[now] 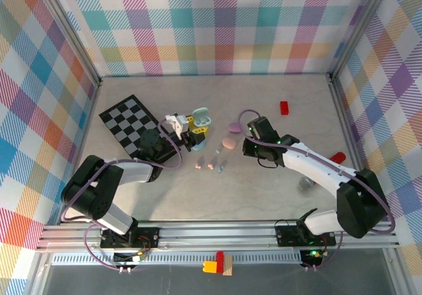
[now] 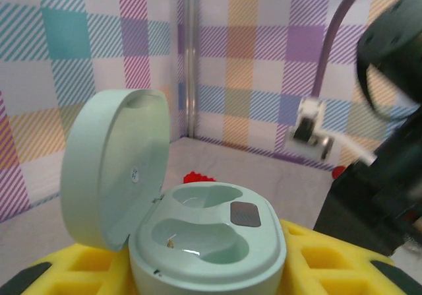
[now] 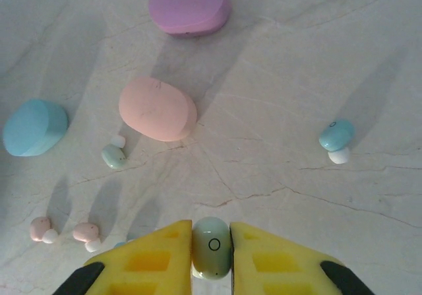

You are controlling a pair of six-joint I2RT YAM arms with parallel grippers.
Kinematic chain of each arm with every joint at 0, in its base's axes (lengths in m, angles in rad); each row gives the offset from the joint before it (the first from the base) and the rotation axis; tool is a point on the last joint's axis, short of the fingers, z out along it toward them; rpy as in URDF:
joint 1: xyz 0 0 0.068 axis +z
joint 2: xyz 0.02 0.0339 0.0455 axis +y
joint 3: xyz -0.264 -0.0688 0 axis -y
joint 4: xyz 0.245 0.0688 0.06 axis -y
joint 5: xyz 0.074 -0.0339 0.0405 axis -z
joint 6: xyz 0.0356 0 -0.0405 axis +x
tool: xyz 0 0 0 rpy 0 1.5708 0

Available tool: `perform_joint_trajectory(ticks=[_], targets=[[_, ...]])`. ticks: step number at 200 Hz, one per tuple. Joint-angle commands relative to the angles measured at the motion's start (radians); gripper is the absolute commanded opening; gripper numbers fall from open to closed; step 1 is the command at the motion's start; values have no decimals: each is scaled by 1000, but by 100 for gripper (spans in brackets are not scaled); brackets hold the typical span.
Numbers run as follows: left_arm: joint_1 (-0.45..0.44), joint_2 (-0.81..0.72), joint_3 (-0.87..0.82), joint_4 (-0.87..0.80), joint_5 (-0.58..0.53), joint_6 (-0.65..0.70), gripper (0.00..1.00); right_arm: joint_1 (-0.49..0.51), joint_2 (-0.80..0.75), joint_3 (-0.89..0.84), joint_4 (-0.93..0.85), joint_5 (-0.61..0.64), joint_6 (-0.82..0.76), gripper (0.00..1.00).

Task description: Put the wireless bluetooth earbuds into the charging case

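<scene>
The left fingers (image 2: 92, 265) are clamping the base of the mint case (image 2: 211, 242) from both sides with their yellow pads. The case is standing open: its lid (image 2: 115, 166) is tilting up at the left in the left wrist view, and its two wells are facing up. In the top view this case is held to the right of the checkered mat (image 1: 128, 120), left of centre over the bench (image 1: 264, 196). It is hanging above the bench.

The right fingers (image 3: 178, 245) are pinching a mint earbud (image 3: 211, 247) between their yellow tips, with a small ring mark on it facing the wrist camera.

The other pieces are lying on the bench ahead of these fingers in the right wrist view. The pink case (image 3: 157, 109) is sitting in the middle, the purple case (image 3: 189, 6) beyond it, and the blue case (image 3: 34, 127) off to the left. A second mint earbud (image 3: 114, 155) is lying just beside the pink case, at its lower left edge. Two pink earbuds (image 3: 41, 229) are lying side by side at the lower left, near one yellow finger. A blue earbud (image 3: 336, 140) is lying alone at the right, well apart from the cases.

In the top view a red block (image 1: 284, 107) is sitting toward the far right of the bench.
</scene>
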Motion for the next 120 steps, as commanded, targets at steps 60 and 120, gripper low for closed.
perform_joint_trajectory(ticks=[60,120], targets=[[-106,143,37,41,-117,182,41,72,-99,163,1,-46,-116,18],[-147,167,54,39,-128,198,41,110,-10,279,45,-118,-156,18]])
